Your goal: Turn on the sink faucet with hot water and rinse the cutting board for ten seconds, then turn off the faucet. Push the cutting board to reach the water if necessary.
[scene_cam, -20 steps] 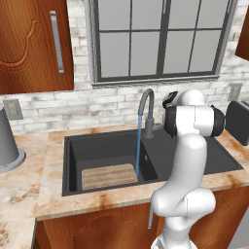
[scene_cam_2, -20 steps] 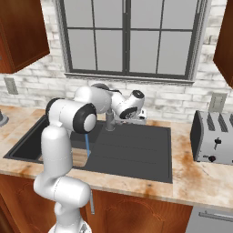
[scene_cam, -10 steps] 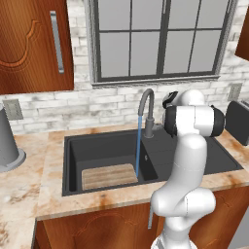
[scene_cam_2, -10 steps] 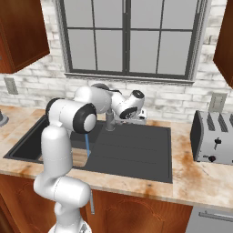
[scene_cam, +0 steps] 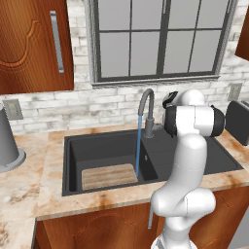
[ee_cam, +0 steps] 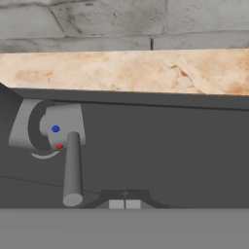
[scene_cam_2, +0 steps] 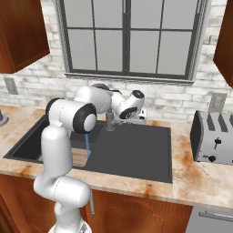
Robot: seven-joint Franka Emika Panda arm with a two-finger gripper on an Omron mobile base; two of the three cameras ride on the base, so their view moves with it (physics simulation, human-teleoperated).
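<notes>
Fingers (ee_cam: 124,204) pressed together, holding nothing, just beside faucet lever (ee_cam: 72,168) in hand view, apart from it. Lever projects from faucet (scene_cam: 147,113) base; blue and red dots visible on base. Faucet stands at rear rim of sink (scene_cam: 194,160), between basin and drainboard. Water (scene_cam: 138,148) falls in thin blue stream from spout into basin, landing at right edge of board (scene_cam: 108,175). Board lies flat on basin floor, front portion. Toaster (scene_cam_2: 214,137) on worktop (scene_cam_2: 200,175) right of sink.
</notes>
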